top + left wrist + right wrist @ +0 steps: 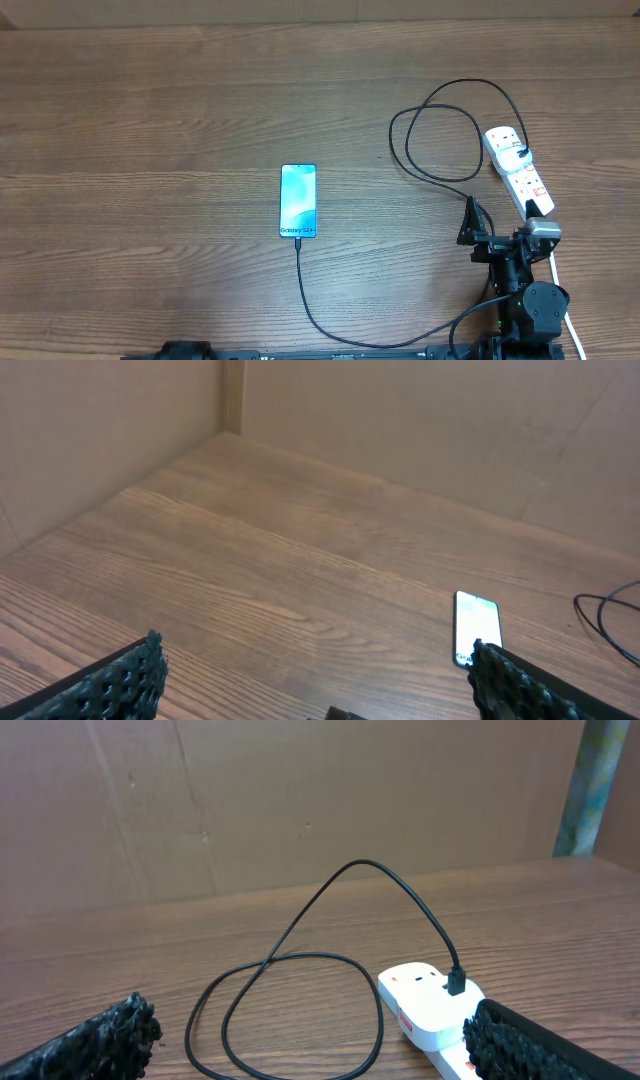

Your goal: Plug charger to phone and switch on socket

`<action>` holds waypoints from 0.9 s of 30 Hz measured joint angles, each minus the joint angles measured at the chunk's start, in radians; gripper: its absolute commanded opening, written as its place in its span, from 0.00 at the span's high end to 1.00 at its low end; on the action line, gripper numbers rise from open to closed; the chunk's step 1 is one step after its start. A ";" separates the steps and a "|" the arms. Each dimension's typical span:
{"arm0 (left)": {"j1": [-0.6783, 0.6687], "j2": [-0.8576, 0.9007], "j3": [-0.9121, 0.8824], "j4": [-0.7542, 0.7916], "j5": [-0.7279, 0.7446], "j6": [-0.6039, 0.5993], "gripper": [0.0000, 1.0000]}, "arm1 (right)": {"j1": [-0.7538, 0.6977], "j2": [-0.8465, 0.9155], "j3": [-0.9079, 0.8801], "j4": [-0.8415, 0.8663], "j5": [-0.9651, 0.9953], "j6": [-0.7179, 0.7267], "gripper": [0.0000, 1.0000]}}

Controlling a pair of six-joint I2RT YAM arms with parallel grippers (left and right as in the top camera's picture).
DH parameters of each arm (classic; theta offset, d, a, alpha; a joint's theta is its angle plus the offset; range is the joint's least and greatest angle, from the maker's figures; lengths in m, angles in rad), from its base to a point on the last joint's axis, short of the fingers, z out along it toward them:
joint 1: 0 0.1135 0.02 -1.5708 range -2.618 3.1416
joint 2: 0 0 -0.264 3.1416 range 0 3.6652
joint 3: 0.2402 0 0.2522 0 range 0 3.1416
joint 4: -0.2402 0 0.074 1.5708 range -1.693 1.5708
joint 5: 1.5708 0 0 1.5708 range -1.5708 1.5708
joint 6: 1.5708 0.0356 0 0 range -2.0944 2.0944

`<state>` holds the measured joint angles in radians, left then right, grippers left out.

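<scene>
charger loop [393, 130] beside socket [515, 165], open table [150, 200] around phone [298, 202]

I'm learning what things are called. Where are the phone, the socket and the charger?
phone [298, 201], overhead view, middle of its blue screen.
socket [527, 180], overhead view, its white body.
charger [298, 262], overhead view, thin black cable just below the phone.

wooden table [150, 150]: phone [298, 202], charger [299, 268], socket [516, 166]

Black jointed right arm [522, 285] folded compactly, black studded right claw [310, 1020] spread wide and held low, black studded left claw [315, 655] equally wide, raised higher, both holding nothing
</scene>
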<state>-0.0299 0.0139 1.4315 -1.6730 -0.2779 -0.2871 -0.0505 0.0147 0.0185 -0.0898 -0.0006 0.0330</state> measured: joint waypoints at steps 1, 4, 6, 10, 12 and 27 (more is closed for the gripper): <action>0.000 0.000 0.000 -0.001 0.000 0.000 0.00 | 0.000 0.000 0.000 0.000 0.001 0.000 0.00; 0.006 0.000 -0.014 0.018 0.012 -0.008 0.00 | 0.000 0.000 0.000 0.000 0.000 0.000 0.00; 0.027 0.000 -0.046 0.089 0.024 -0.022 0.00 | 0.000 0.000 0.000 0.000 0.000 0.000 0.00; 0.080 0.000 -0.158 0.222 0.039 -0.035 0.00 | 0.000 0.000 0.000 0.000 0.000 -0.001 0.00; 0.097 0.000 -0.245 0.289 0.049 -0.037 0.00 | 0.000 0.000 0.000 0.000 0.000 -0.001 0.00; 0.095 0.000 -0.964 1.118 0.246 -0.051 0.00 | 0.000 0.000 0.000 0.000 0.000 -0.004 0.00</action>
<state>0.0650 0.0135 0.4671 -0.5549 -0.0322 -0.3386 -0.0509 0.0147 0.0185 -0.0898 -0.0002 0.0292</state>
